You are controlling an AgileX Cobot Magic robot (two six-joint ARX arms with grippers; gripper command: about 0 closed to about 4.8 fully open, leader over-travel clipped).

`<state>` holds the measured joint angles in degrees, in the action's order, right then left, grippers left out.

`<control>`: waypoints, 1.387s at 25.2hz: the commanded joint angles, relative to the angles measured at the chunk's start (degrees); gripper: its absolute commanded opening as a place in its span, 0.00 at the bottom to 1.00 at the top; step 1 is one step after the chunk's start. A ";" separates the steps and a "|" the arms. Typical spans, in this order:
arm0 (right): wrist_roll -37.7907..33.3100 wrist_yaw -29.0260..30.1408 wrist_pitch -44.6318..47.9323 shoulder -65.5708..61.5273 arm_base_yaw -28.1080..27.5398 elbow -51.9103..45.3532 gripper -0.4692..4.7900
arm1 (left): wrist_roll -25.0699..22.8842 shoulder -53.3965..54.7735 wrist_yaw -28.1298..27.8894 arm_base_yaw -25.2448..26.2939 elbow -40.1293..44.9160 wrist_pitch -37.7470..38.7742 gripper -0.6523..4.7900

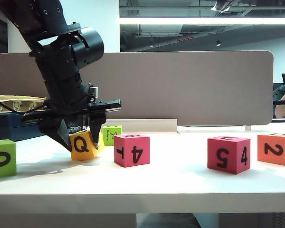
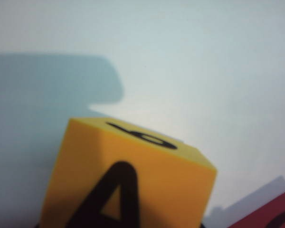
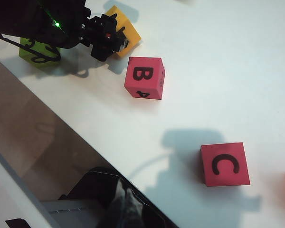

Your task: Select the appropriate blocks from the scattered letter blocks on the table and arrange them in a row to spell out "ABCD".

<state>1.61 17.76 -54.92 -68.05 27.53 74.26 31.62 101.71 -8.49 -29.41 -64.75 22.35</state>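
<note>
A: Yellow block (image 1: pixel 84 146), far left on the table (image 1: pixel 180 180), clamped tilted in the left gripper (image 1: pixel 81 138); B block (image 1: pixel 131 150) just right of it.

B: Left wrist view: A face up close. Placing step, probably.

A: Right wrist view: C block (image 3: pixel 225 164) near. Right gripper shut and empty. Next: level, set beside B.

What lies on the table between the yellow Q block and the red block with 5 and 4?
The red T/4 block stands between the yellow Q block and the red 5/4 block; the exterior view shows it.

Bright overhead strip light, soft table shadows, left wrist view blurred
</note>
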 commanded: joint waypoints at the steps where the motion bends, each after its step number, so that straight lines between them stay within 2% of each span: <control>1: 0.02 0.15 0.46 0.15 0.04 0.20 0.09 | 0.44 0.39 1.77 -0.26 0.37 1.79 0.69; 7: 0.04 0.13 0.44 0.15 0.04 0.20 0.09 | -1.64 0.39 1.49 -0.26 0.26 0.68 0.71; 9: 0.04 0.15 0.44 0.15 0.04 0.20 0.09 | -3.48 0.39 0.04 -0.26 -0.11 0.68 0.78; 10: 0.07 0.15 0.46 0.15 0.04 0.20 0.09 | -5.92 0.39 -1.05 -0.24 -0.76 0.85 0.87; 14: 0.07 0.13 0.46 0.15 0.04 0.20 0.09 | -8.79 0.39 -3.34 -0.24 -3.76 4.17 0.87; 16: 0.07 0.13 0.52 0.15 0.04 0.20 0.09 | -13.92 0.39 -4.26 -0.24 -6.97 6.71 0.87; 17: 0.04 0.13 0.52 0.15 0.04 0.20 0.09 | -14.62 0.39 -5.03 -0.24 -8.11 7.96 0.87; 22: 0.04 0.13 0.13 0.17 0.04 0.22 0.09 | -25.42 0.39 -7.19 -0.17 -14.05 15.08 0.87; 25: 0.04 0.11 -0.85 0.17 0.04 0.22 0.09 | -36.87 0.39 -7.13 -0.15 -15.56 18.84 0.87; 27: 0.04 0.11 -1.03 0.17 0.04 0.22 0.09 | -40.09 0.42 -7.13 -0.09 -15.56 19.15 0.87; 30: 0.04 0.13 -1.46 0.17 0.04 0.22 0.09 | -41.18 0.44 -5.27 0.76 -15.56 17.92 0.87; 33: 0.04 0.07 -2.10 0.17 0.04 0.22 0.09 | -41.05 0.48 2.12 2.10 -15.56 17.38 0.87; 35: 0.04 -0.07 -2.36 0.17 0.04 0.22 0.09 | -40.79 0.50 3.58 2.45 -15.54 17.44 0.87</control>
<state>1.61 17.74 -57.49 -68.05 27.51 74.26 -9.32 102.37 -6.15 -26.81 -80.20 40.01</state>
